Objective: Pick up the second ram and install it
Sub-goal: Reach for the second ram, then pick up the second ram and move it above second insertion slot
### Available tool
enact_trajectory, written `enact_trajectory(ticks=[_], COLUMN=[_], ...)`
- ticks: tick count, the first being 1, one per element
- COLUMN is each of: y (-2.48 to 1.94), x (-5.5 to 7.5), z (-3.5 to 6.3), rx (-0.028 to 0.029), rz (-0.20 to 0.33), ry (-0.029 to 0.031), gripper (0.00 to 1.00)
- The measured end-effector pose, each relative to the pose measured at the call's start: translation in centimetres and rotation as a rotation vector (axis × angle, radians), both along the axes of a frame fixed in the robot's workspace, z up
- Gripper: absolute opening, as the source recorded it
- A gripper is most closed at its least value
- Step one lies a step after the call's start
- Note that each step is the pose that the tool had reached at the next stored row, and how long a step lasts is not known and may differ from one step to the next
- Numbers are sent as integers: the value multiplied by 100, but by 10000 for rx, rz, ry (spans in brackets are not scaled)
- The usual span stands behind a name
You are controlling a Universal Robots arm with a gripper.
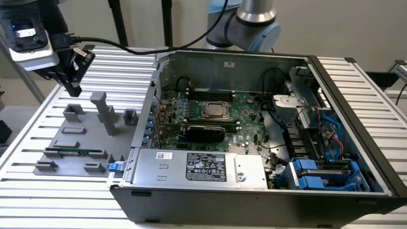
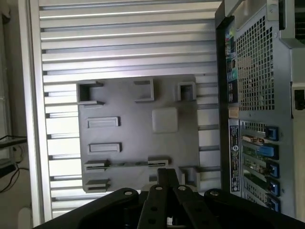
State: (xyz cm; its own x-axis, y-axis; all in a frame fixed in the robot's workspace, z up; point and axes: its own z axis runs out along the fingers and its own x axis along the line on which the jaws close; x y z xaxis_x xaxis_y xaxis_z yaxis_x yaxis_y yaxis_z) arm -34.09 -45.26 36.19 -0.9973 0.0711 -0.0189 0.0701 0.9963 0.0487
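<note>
Exterior view: the gripper (image 1: pixel 74 90) hangs over the far corner of the grey fixture plate (image 1: pixel 92 143), at the exterior view's left, clear of the plate and touching nothing. Its fingers are pressed together with nothing between them. The wrist housing is above them and a black cable runs off to the right. The arm (image 1: pixel 254 21) rises behind the computer case (image 1: pixel 254 195) and is cut off by the frame edge.

The second ram (image 1: pixel 75 152) lies lengthwise on the plate, seated between two small grey holders near the plate's front edge and well apart from the gripper. It reads as a thin green line with dark marks; its chips cannot be counted.

Wrist view: the second ram (image 2: pixel 126 164) appears as a faint narrow strip bridging two holders, and its colour is hard to make out. The gripper (image 2: pixel 165 175) shows as one closed dark block, empty, which overlaps the plate (image 2: pixel 138 138) close beside the strip and hides the plate's edge there. The case's perforated rear panel (image 2: pixel 257 86) is cut off at the frame edge.

The case stands open just beside the plate, on the slatted table (image 1: pixel 64 205). The power supply (image 1: pixel 203 167) hides the near part of the motherboard (image 1: pixel 245 102). A dark block sits beside the processor socket (image 1: pixel 215 110); whether any stick is seated in the slots there cannot be told.
</note>
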Motion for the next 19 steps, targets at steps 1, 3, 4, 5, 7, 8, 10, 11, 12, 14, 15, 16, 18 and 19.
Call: enact_trajectory(ticks=[1,3,4,5,7,8,10,11,12,14,15,16,18,19], y=[-10,-28,-36,-44,-56,-61,-71,-73,-74,-75,-75,-75,-75,-75], x=[-43,-130,-174,-223,-312,-357,-448,-480,-495,-497,-498,-498,-498,-498], z=[-11,-34,-46,-59,-84,-98,-121,-127,-129,-129,-130,-129,-129,-129], rx=[1,0,0,0,0,0,0,-1,-1,-1,0,-1,0,0], rz=[0,0,0,-1,-1,0,0,-1,-1,0,0,-1,0,-1], ry=[0,0,0,0,0,0,-1,-1,0,0,-1,0,-1,-1], gripper=[11,11,11,11,11,11,11,11,11,11,11,11,11,11])
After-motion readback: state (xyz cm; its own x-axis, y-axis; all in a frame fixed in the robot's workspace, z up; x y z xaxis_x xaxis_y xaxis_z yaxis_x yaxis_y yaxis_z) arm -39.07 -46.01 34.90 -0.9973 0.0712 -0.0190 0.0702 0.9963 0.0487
